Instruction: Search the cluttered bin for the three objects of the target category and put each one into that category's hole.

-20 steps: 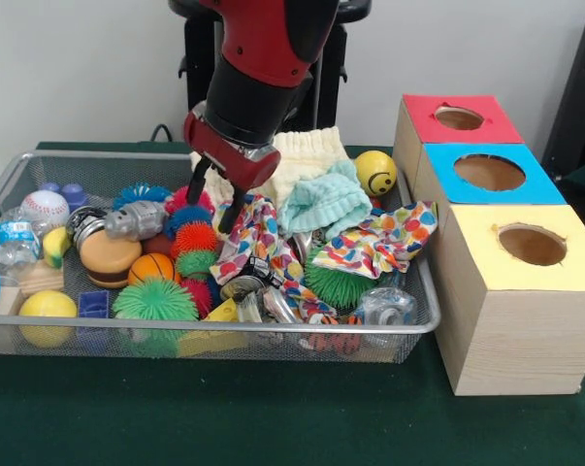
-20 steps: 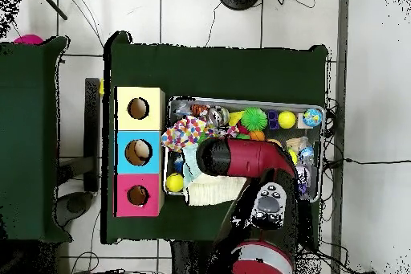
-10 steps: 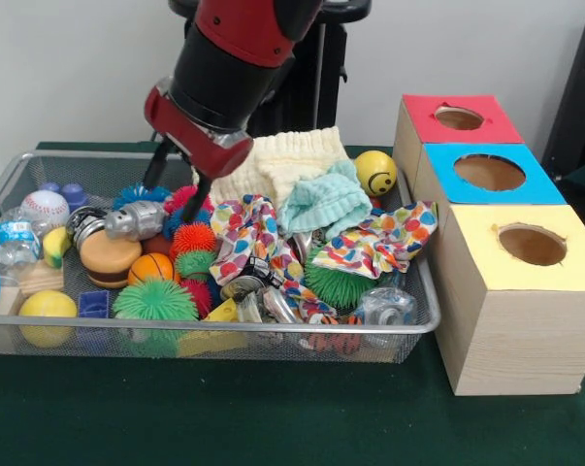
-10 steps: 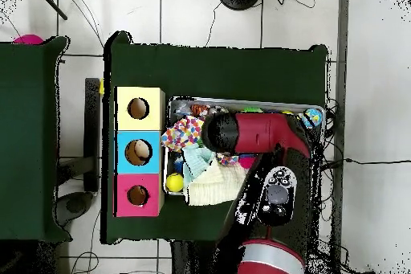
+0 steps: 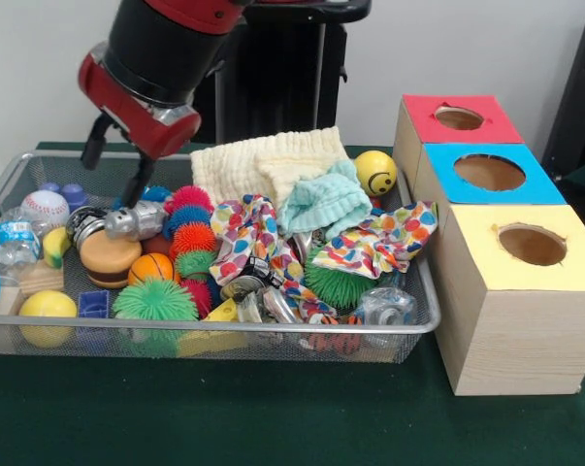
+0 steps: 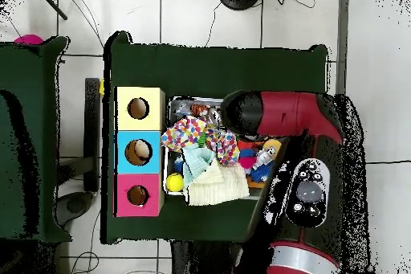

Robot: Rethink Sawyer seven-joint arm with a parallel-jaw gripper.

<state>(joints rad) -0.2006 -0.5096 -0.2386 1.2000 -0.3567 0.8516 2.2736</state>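
Red-and-black end effector point(image 5: 115, 163) is hanging over the far left part of the silver wire-mesh bin point(image 5: 273, 335), its two dark fingers point(image 5: 138, 182) spread fairly wide & holding nothing. Right fingertip is sitting just above the small grey toy figure point(image 5: 135, 220); can't tell if it's touching.

Bin is sitting on the dark green bench point(image 5: 273, 417), packed w/ clutter: white baseball point(image 5: 45, 206) at far left, orange mini basketball point(image 5: 150, 267), green spiky rubber ball point(image 5: 155, 300), red spiky ball point(image 5: 194, 237), yellow lemon-shaped ball point(image 5: 47, 305), cream knitted cloth point(image 5: 263, 160) at the back, mint knitted cloth point(image 5: 323, 202) lying partly over it, multicoloured polka-dot cloth point(image 5: 384, 238) draping over the right rim. Yellow smiley ball point(image 5: 375, 172) is resting in the far right corner.

Just beside the bin on the right, three wooden boxes w/ round holes: red-topped box point(image 5: 459, 118), blue-topped box point(image 5: 489, 173), yellow-topped box point(image 5: 530, 247) nearest the camera.

Overhead, the arm is covering much of the bin.
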